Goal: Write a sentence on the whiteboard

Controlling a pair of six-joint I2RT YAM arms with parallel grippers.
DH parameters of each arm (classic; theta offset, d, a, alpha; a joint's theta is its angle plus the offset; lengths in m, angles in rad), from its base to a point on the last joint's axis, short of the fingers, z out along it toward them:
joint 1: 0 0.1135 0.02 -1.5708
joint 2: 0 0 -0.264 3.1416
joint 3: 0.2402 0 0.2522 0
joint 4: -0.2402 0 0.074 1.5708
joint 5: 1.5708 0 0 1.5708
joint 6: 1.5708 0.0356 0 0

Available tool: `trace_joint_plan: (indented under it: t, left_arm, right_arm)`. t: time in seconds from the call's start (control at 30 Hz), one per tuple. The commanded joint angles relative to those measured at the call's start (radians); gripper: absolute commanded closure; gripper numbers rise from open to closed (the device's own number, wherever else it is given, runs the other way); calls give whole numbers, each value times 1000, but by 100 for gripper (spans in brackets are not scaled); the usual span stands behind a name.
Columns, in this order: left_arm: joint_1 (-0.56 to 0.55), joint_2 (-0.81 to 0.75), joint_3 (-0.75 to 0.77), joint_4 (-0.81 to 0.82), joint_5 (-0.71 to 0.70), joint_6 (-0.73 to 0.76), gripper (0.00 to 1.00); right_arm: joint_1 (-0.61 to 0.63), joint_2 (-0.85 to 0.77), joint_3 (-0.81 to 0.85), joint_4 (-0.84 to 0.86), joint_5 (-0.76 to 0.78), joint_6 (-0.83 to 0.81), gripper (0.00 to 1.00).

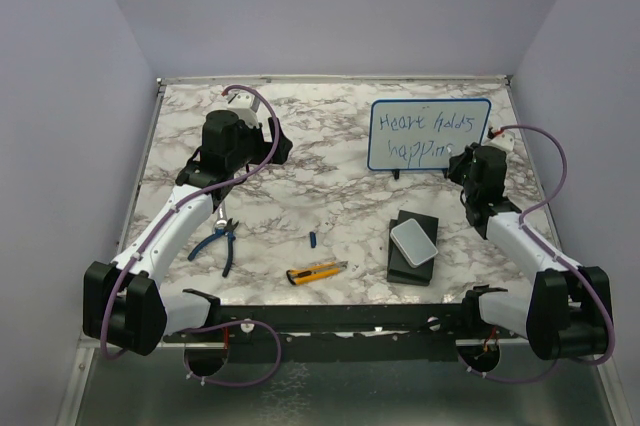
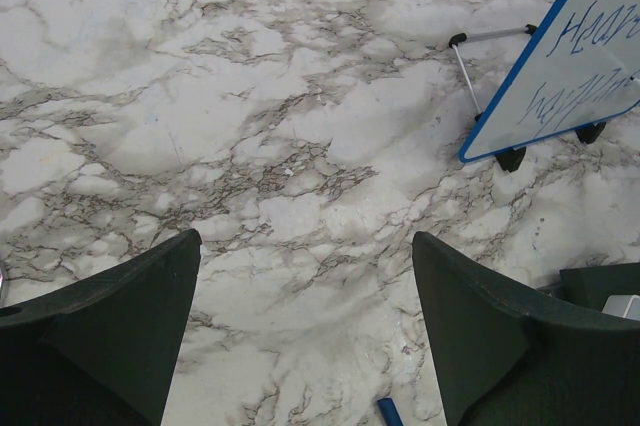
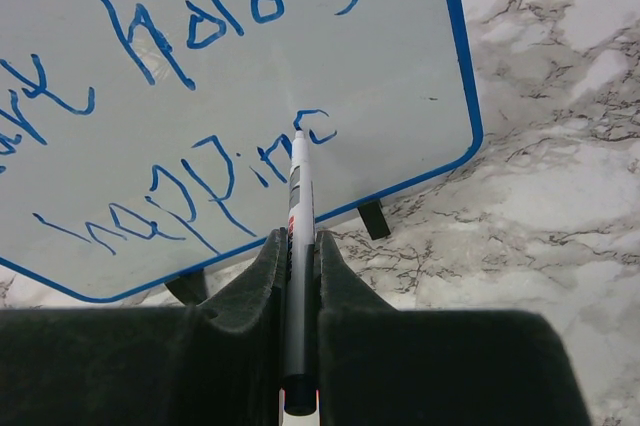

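Observation:
The whiteboard (image 1: 470, 121) stands tilted on small black feet at the back right of the marble table. It also shows in the left wrist view (image 2: 530, 96) and fills the right wrist view (image 3: 390, 66). The sentence (image 1: 420, 118) (image 3: 135, 36) is blue handwriting in two lines. My right gripper (image 1: 468, 161) (image 3: 298, 238) is shut on a marker (image 3: 298, 196), whose tip rests on the board at the end of the lower line. My left gripper (image 1: 283, 146) (image 2: 305, 246) hangs open over bare marble left of the board, with nothing between its fingers.
Blue-handled pliers (image 1: 222, 243) lie near the left arm. A yellow utility knife (image 1: 317, 272) and a small blue cap (image 1: 312, 240) (image 2: 390, 412) lie near the front middle. A pale grey box (image 1: 414, 239) sits on a black box (image 1: 410, 271) beside the right arm.

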Motion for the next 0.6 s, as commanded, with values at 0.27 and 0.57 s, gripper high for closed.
trace_joint_plan:
  t: [0.27,0.57]
  left_arm:
    - [6,-13,-13,16,-6,4,12]
    - [6,-14,-13,16,-8,3,12]
  right_arm:
    - [-4,38,-15,-65,20,41,99]
    - [-4,41,-3,-93,79,51,99]
